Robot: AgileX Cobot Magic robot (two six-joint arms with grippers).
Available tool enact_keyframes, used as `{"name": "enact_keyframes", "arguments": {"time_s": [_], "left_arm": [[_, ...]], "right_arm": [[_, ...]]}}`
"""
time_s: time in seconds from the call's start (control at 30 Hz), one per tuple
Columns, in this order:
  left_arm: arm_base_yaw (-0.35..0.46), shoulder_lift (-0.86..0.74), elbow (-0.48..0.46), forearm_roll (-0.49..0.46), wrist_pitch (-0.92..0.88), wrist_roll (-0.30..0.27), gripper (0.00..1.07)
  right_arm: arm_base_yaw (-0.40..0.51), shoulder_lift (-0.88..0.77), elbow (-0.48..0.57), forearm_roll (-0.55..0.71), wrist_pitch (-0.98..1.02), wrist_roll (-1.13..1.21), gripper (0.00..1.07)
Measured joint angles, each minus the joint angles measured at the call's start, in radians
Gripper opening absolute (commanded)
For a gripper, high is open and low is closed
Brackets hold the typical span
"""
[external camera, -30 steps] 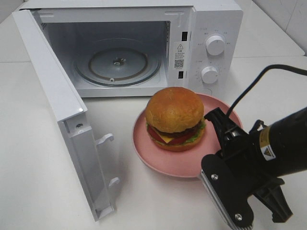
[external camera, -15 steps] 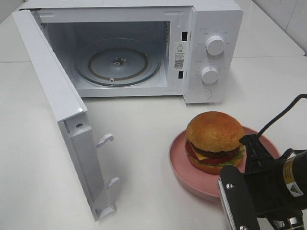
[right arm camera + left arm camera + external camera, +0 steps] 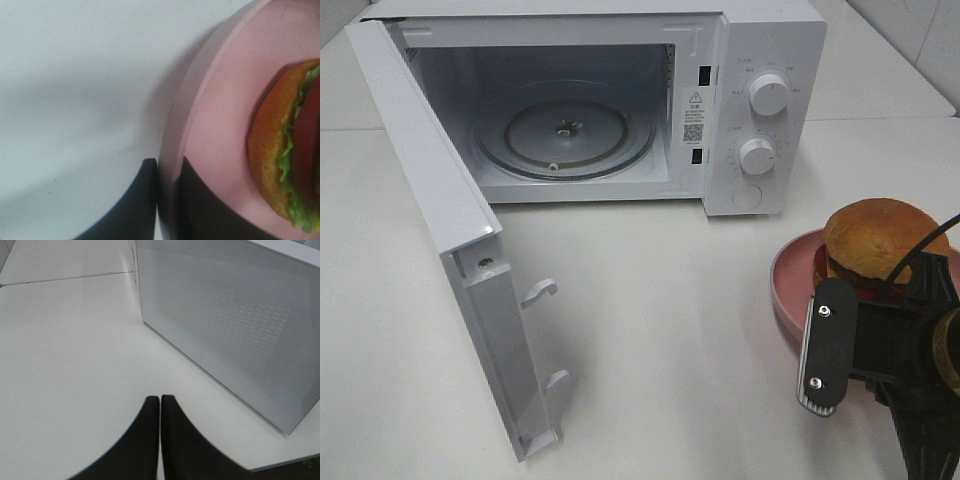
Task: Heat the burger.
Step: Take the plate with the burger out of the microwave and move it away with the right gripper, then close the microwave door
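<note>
The burger (image 3: 880, 240) sits on a round pink plate (image 3: 788, 280) at the right edge of the table, in front of and to the right of the microwave (image 3: 760, 60). My right gripper (image 3: 835, 305) is shut on the plate's near rim. In the right wrist view the black fingers (image 3: 145, 200) pinch the pink plate rim (image 3: 220, 115) from both sides, and the burger (image 3: 275, 150) lies just beyond. My left gripper (image 3: 160, 402) is shut and empty, hovering over the table beside the microwave's open door (image 3: 230, 315).
The microwave stands at the back with its door (image 3: 430, 190) swung wide open to the left. Its glass turntable (image 3: 565, 130) is bare. Two white knobs (image 3: 769, 93) are on its right panel. White table (image 3: 660, 300) spreads in front.
My right gripper has carried the plate with the burger to the right, from in front of the microwave opening to the table's right edge. The left gripper shows no change.
</note>
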Motion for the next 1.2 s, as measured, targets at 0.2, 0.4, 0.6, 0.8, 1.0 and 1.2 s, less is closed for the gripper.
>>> {"name": "enact_keyframes", "arguments": {"time_s": [0.2,0.4,0.6,0.8,1.0,1.2], "left_arm": [[0.000,0.000,0.000,0.000,0.000,0.000,0.00],[0.000,0.000,0.000,0.000,0.000,0.000,0.00],[0.000,0.000,0.000,0.000,0.000,0.000,0.00],[0.000,0.000,0.000,0.000,0.000,0.000,0.00],[0.000,0.000,0.000,0.000,0.000,0.000,0.00],[0.000,0.000,0.000,0.000,0.000,0.000,0.00]], "right_arm": [[-0.016,0.061,-0.001,-0.033,-0.006,0.194,0.00],[-0.162,0.128,-0.003,-0.176,-0.066,0.444,0.00],[-0.205,0.172,-0.042,-0.235,-0.113,0.489,0.00],[-0.205,0.222,-0.070,-0.248,-0.147,0.493,0.06],[-0.205,0.225,-0.071,-0.258,-0.148,0.570,0.37],[-0.205,0.207,-0.104,-0.170,-0.132,0.624,0.55]]}}
